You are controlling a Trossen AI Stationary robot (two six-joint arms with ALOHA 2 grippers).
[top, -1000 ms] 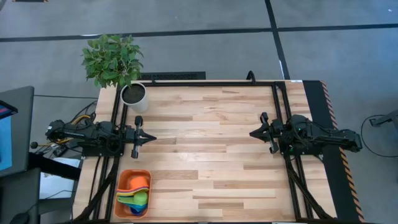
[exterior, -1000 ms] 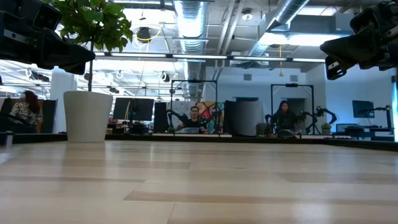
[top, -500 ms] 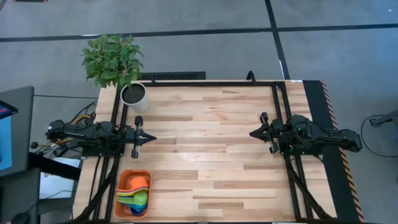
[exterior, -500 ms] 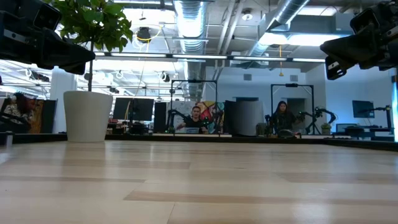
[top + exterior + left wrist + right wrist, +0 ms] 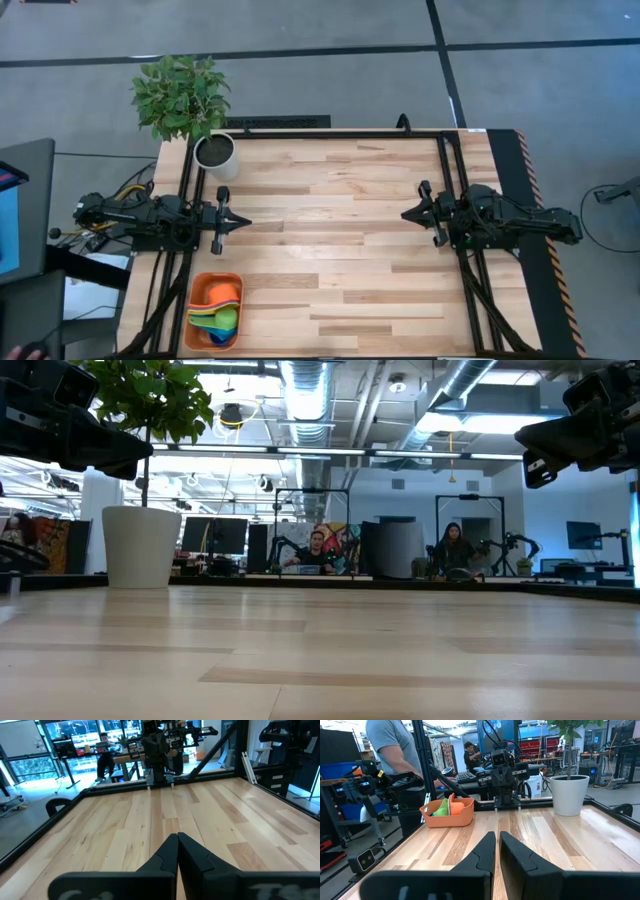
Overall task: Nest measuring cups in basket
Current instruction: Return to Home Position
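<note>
Left gripper [image 5: 246, 222] sits at the table's left edge, about mid-depth, pointing toward the centre, raised off the wood; left wrist view shows its two dark fingers [image 5: 165, 857] pressed together at the tips with nothing between them, clenched on air. White plant pot [image 5: 215, 152] with a leafy plant [image 5: 180, 95] stands at the far left corner, well apart from that gripper. Orange basket [image 5: 203, 289] sits at the near left corner of the table [image 5: 340, 260], on the other side of the left arm from the pot, near the gripper but not touching it. Measuring cups [image 5: 222, 317] lie inside the basket, bunched together toward its end nearest the table edge; green, blue and yellow show, exact nesting order cannot be told. From the right wrist view the basket [image 5: 447, 817] shows green and orange cups [image 5: 451, 806] poking above the rim, with a person [image 5: 395, 750] standing just off the table beside it. Middle of the table is plain wood. Right gripper [image 5: 404, 214] sits at the right side, mid-depth, facing the left one, well apart from it; its fingers [image 5: 482, 851] are slightly open, holding nothing. Low view has both arms up at the top corners and people seated in the room far behind
</note>
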